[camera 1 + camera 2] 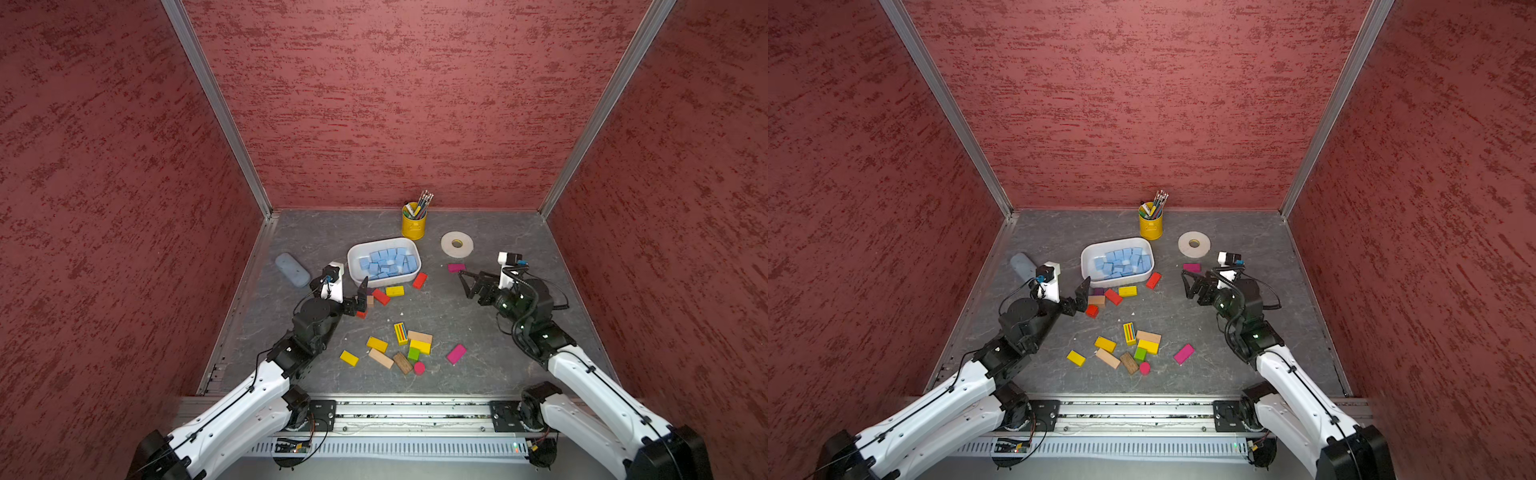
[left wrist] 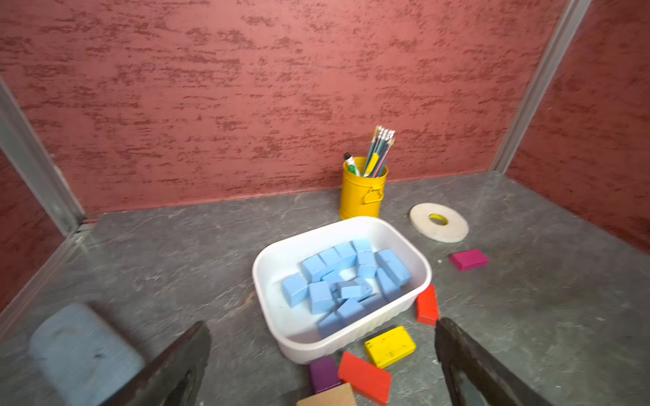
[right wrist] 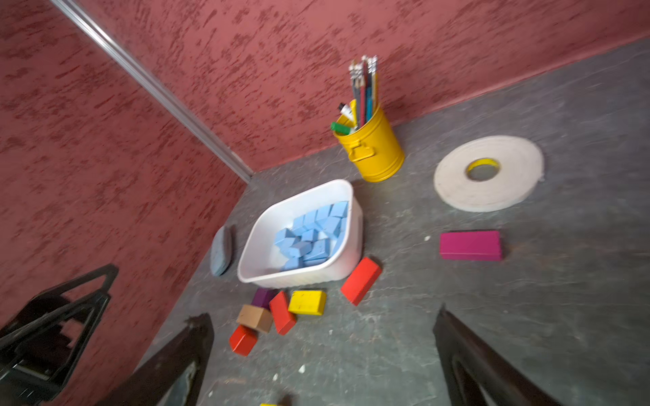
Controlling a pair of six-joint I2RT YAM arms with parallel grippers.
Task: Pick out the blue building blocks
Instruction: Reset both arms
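Yellow block [image 2: 389, 346], red block [image 2: 427, 305] just beside white tub [image 2: 281, 256] of blue blocks [image 2: 320, 297]

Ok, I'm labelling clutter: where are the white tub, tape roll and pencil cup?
white tub [image 1: 354, 254]: a top view, bare inner wall.
tape roll [image 1: 446, 245]: a top view, white ring.
pencil cup [image 2: 360, 197]: left wrist view, yellow side.

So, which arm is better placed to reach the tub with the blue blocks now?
Left, probably. The left gripper, open, sits right by the near edge of the tub. The right gripper, also open, hangs farther off, beside the magenta block.
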